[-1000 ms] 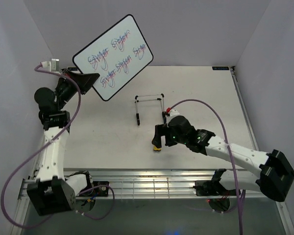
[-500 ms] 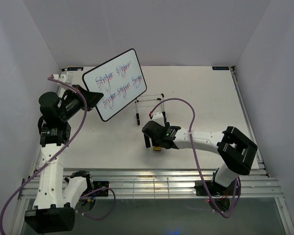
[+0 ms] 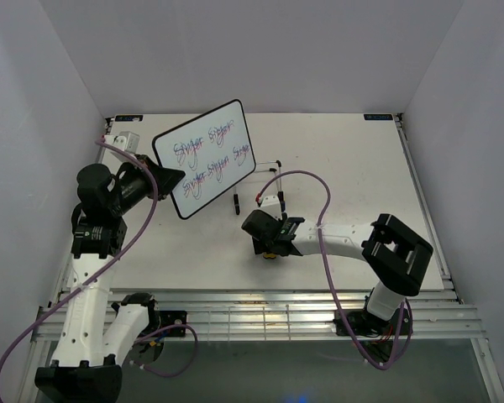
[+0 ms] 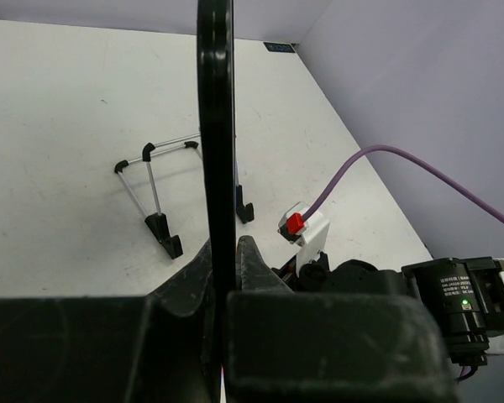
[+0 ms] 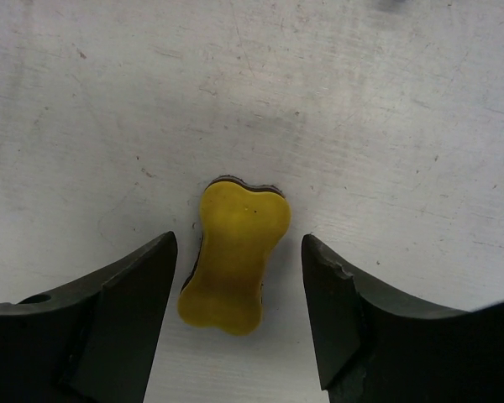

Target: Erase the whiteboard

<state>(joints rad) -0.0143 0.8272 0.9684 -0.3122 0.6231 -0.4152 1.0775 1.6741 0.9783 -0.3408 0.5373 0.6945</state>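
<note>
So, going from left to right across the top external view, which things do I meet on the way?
left end effector → the whiteboard → right end effector. The black wire stand and the yellow eraser overlap the right end effector from left to right, so I leave them out.

**Eraser, stand and surface**

A small yellow eraser [image 5: 233, 256], pinched at the waist like a peanut, lies flat on the white surface [image 3: 344, 168]. A thin dark layer shows along the edge of its underside. Around it the surface is scuffed with faint grey marks and specks. Farther back, near the middle, a wire easel stand [image 4: 164, 231] rests on black-tipped feet, its thin metal rods joined by a crossbar. The eraser and stand lie apart. Pale lavender walls [image 3: 319, 50] close in three sides. A slotted metal rail [image 3: 260, 311] runs along the near edge.
</note>
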